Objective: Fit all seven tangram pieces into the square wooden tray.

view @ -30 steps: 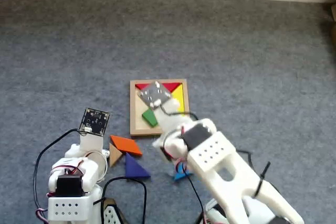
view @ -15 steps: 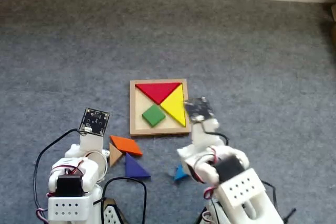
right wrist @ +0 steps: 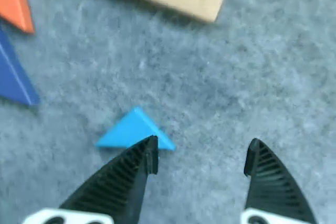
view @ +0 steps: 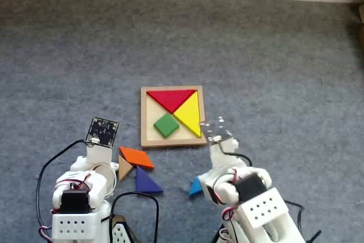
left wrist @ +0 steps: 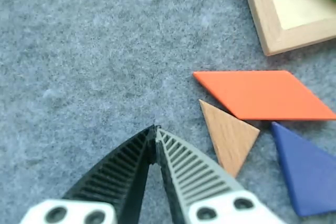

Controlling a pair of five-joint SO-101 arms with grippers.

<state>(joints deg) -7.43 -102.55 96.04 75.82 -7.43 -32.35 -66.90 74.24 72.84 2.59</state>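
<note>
The square wooden tray (view: 143, 119) lies on the grey felt-like table cover (view: 273, 55), just ahead of both arms, with three pieces in it: a large red triangle (view: 169, 98) along its far edge, a large yellow triangle (view: 190, 115) along the edge nearer the right arm, and a green square (view: 166, 124) set on its point below where the two meet, with bare wood showing around the square. Four pieces lie outside on the cover, near the tray's front edge. An orange parallelogram (left wrist: 262, 95) sits just off the tray's near left corner, a small tan triangle (left wrist: 228, 135) lies tight against its lower edge, and a dark blue triangle (left wrist: 307, 174) lies just beside both. A small light blue triangle (right wrist: 134, 129) lies apart from these, closer to the right arm. The left gripper (left wrist: 156, 129) points down at bare cover beside the tan triangle, its two fingers pressed together with nothing between them. The right gripper (right wrist: 203, 142) hangs over the cover short of the tray's near right corner with its fingers partly open and empty; the light blue triangle sits at the tip of one finger, and whether they touch cannot be told
</note>
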